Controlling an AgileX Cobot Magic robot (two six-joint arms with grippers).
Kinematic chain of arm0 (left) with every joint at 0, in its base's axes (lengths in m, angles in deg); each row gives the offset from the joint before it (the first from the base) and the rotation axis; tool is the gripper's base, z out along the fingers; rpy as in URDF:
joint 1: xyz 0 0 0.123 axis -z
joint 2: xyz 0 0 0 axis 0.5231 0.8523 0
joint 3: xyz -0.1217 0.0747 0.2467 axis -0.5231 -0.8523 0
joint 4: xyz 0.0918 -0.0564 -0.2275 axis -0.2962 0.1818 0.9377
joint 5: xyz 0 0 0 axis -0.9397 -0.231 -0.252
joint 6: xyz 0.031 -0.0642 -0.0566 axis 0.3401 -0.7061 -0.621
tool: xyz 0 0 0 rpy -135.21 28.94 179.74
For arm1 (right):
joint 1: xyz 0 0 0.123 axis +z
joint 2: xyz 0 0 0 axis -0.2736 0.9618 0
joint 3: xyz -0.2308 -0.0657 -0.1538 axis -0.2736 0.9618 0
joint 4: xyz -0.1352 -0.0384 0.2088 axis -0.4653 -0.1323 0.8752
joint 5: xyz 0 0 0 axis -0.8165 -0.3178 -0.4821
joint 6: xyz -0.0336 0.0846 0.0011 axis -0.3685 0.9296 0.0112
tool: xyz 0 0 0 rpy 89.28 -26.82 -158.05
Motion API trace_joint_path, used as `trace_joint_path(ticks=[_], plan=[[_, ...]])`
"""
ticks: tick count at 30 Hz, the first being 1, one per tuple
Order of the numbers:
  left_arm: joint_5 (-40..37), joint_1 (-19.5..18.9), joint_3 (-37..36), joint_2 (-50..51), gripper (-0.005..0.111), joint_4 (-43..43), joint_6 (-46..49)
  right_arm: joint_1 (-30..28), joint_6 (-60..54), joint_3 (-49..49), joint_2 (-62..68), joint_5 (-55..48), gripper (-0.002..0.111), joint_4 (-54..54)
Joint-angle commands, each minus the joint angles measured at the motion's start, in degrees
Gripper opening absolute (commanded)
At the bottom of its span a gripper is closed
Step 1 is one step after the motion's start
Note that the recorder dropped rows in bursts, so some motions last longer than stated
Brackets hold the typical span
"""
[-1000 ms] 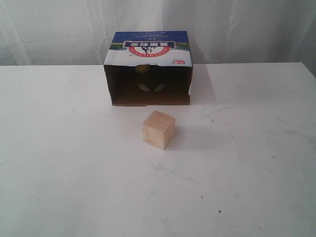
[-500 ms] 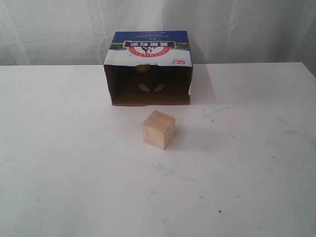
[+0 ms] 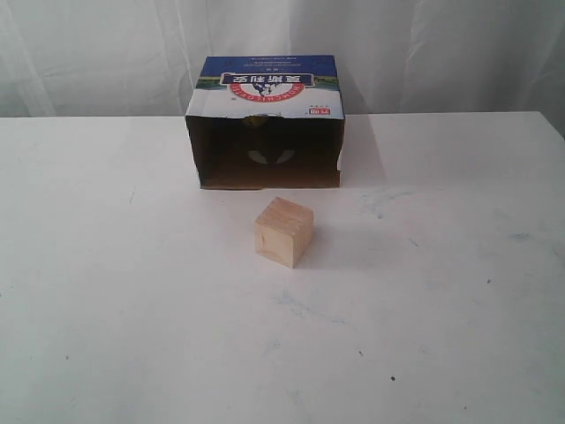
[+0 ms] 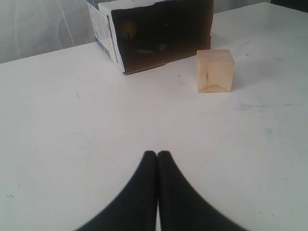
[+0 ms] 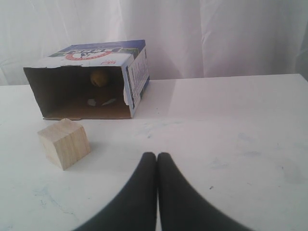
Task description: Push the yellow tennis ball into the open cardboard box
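Though dim in the shadow, can make out the yellow tennis ball [image 5: 99, 77] deep inside the open cardboard box [image 5: 137, 72], near its back wall. Can see the box lying on its side on the white tabletop [image 3: 115, 291], with its dark mouth toward a pale wooden cube [image 3: 284, 231] just in front, not touching. Find the left gripper [image 4: 157, 155] with fingers pressed together on nothing, well short of the cube; likewise the right gripper [image 5: 157, 156], closed and empty, over bare tabletop.
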Motion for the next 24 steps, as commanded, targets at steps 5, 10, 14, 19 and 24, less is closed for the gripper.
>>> trace_joint_path(ticks=[5,10,14,19,24], plan=[[0.0,-3.6,-0.2,-0.3,0.000,0.2,-0.4,-0.2,-0.1,-0.2,-0.3,0.3,0.000,-0.6],[0.0,-8.8,-0.2,-0.3,0.000,0.2,-0.4,-0.2,-0.1,-0.2,-0.3,0.3,0.000,-0.6],[0.0,-13.2,-0.2,-0.3,0.000,0.2,-0.4,-0.2,-0.1,-0.2,-0.3,0.2,0.000,-0.6],[0.0,-17.7,-0.2,-0.3,0.000,0.2,-0.4,-0.2,-0.1,-0.2,-0.3,0.2,0.000,-0.6],[0.0,-20.1,-0.2,-0.3,0.000,0.2,-0.4,-0.2,-0.1,-0.2,-0.3,0.2,0.000,-0.6]])
